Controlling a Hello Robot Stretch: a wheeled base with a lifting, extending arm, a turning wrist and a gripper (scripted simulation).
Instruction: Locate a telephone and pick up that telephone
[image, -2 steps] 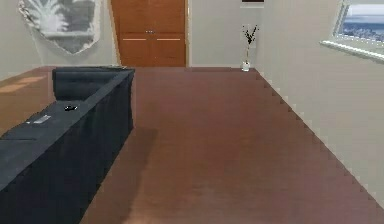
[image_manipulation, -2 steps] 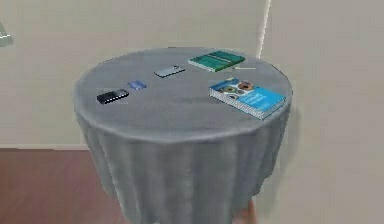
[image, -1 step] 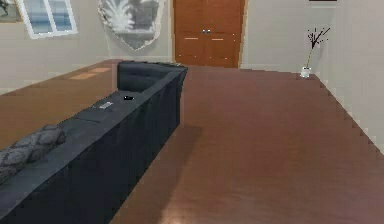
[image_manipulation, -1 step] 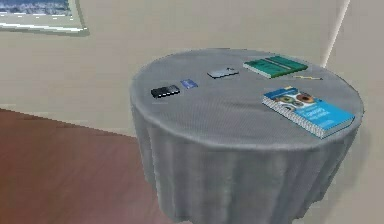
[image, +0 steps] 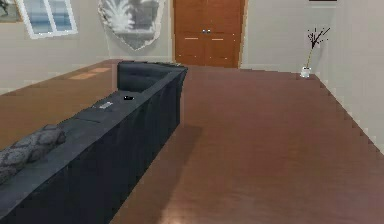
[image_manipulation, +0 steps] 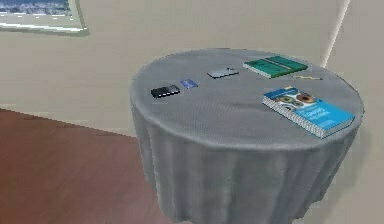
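A round table (image_manipulation: 240, 150) draped in grey cloth stands near the wall in the arm side view. On its top left lies a small dark flat slab (image_manipulation: 165, 92), shaped like a telephone. Beside it are a tiny bluish item (image_manipulation: 188, 84) and a grey flat device (image_manipulation: 223, 72). In the forward view, a small dark thing (image: 128, 97) rests on the dark sofa (image: 110, 140).
A green book (image_manipulation: 274, 67), a pencil (image_manipulation: 310, 77) and a blue book (image_manipulation: 308, 108) lie on the table's right half. The forward view has a wooden double door (image: 208, 32), a vase of twigs (image: 305, 70) and bare brown floor (image: 270, 140) right of the sofa.
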